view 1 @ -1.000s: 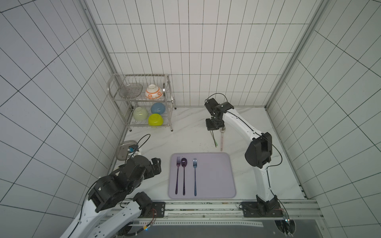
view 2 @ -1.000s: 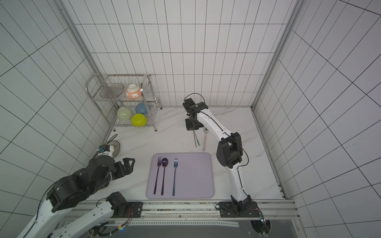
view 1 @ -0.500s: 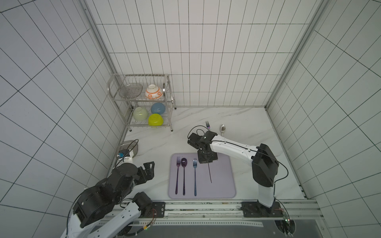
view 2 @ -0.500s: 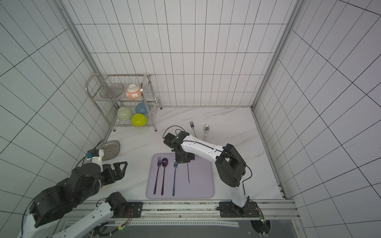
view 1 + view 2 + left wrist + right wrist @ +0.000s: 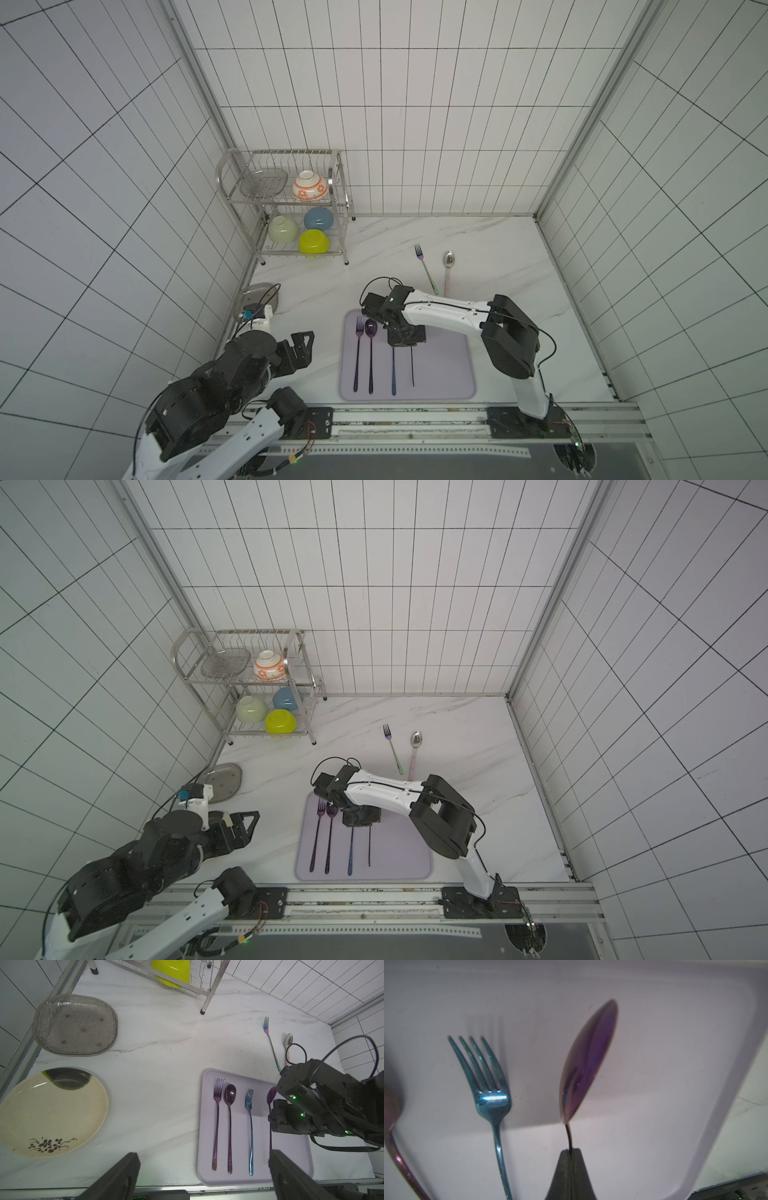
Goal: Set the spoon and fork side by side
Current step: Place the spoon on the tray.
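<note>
**Placing the spoon beside the fork.** The right hand [image 5: 571, 1154] is clenched on the thin neck of the purple spoon [image 5: 588, 1059], just below the bowl. It holds the spoon over the lilac tray [image 5: 440, 374], just beside the blue fork [image 5: 492, 1097]. The spoon is rolled onto its edge, so we see the bowl as a narrow oval. We cannot tell whether it touches the tray. The left hand [image 5: 301, 348] stands released, well apart at the side of the tabletop [image 5: 498, 257].

To finish well, we judge that the wrist should roll the bowl face-up and keep the handle parallel to the fork. It should then lower the spoon flat before letting go, since a spoon freed on edge would likely flop and skew.

The cutlery is slender polished metal with a coloured sheen, probably slippery to pinch. The tray is smooth and matt, with rounded corners and a low rim. A purple fork [image 5: 358, 353] and a second spoon [image 5: 370, 332] lie paired nearby.
</note>
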Robot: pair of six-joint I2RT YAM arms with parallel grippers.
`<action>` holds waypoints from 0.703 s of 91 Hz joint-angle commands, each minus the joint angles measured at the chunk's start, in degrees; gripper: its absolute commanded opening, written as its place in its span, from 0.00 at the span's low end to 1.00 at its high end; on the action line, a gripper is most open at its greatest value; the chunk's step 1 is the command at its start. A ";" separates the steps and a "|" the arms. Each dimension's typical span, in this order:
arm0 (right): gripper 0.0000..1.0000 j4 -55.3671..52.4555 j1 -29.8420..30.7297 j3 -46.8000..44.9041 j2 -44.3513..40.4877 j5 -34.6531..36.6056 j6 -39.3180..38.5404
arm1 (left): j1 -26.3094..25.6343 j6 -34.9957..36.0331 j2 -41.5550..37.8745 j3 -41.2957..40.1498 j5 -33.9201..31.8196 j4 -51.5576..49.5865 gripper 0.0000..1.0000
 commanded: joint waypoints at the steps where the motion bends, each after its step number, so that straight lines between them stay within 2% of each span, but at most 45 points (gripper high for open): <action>1: 0.00 -1.51 0.57 1.93 1.21 1.74 1.73 | 0.13 0.65 -0.80 0.55 0.62 -0.72 0.98; 64: 0.00 -1.80 1.10 2.40 5.09 -0.40 0.10 | 0.08 -1.26 -1.26 0.00 0.44 -1.11 0.98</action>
